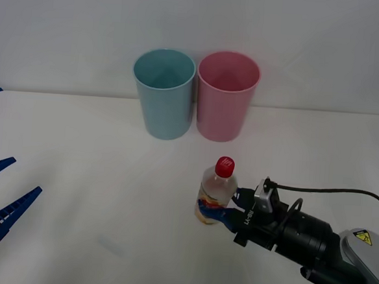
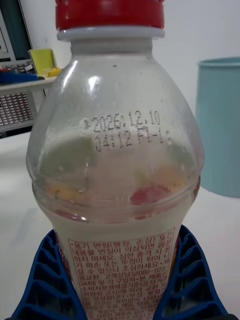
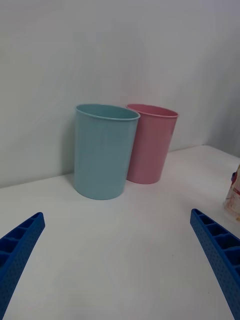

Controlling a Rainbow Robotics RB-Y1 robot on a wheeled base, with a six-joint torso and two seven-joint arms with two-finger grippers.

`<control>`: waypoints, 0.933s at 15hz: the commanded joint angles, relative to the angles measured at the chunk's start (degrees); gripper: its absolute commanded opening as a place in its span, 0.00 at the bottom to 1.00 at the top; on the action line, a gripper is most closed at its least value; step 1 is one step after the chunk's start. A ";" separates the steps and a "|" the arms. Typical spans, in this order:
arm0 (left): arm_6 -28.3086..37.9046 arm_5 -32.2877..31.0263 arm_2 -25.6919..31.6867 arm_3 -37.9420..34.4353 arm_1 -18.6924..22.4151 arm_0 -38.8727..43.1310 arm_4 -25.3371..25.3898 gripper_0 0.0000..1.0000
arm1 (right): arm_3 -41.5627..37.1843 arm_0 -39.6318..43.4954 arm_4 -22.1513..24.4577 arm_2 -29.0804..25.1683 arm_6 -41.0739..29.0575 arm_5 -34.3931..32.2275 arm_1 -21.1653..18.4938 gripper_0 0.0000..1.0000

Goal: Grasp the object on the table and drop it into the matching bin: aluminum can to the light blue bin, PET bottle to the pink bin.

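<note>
Closest to the lens, the PET bottle (image 2: 117,165) stands upright between the blue ribbed fingers (image 2: 42,285) of the right gripper (image 1: 227,208), which press against both sides of its labelled lower body, so the gripper is clasping the bottle. Its base looks to be raised off the table (image 1: 96,174), in front of the pink bin (image 1: 226,96) and a little apart from it. The grasp therefore seems made and lifting begun, while carrying and dropping are left to do. Beside the pink bin, almost touching it, stands the light blue bin (image 1: 163,93), which this bottle should not enter. Far from the pink bin, at the table's near left edge, the left gripper (image 1: 2,197) waits with fingers spread wide, holding nothing.
</note>
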 commanded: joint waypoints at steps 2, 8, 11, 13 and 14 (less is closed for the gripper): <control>0.00 0.00 0.00 0.00 0.00 0.00 0.00 1.00 | -6.05 0.25 -0.01 -2.84 -7.76 0.84 -0.55 0.00; 0.00 0.00 0.00 0.00 0.00 0.00 0.00 1.00 | -15.45 -0.46 0.08 -8.82 -20.16 3.57 -4.33 0.00; 0.00 0.00 0.00 0.00 0.00 0.00 0.00 1.00 | -18.97 -1.86 0.08 -10.05 -22.35 9.98 -7.23 0.00; 0.00 0.00 0.00 0.00 0.00 0.00 0.00 1.00 | -19.49 -4.41 0.08 -9.87 -22.88 14.73 -9.42 0.00; 0.00 0.00 0.00 0.00 0.00 0.00 0.00 1.00 | -19.14 -5.99 0.08 -9.70 -23.32 15.87 -10.13 0.00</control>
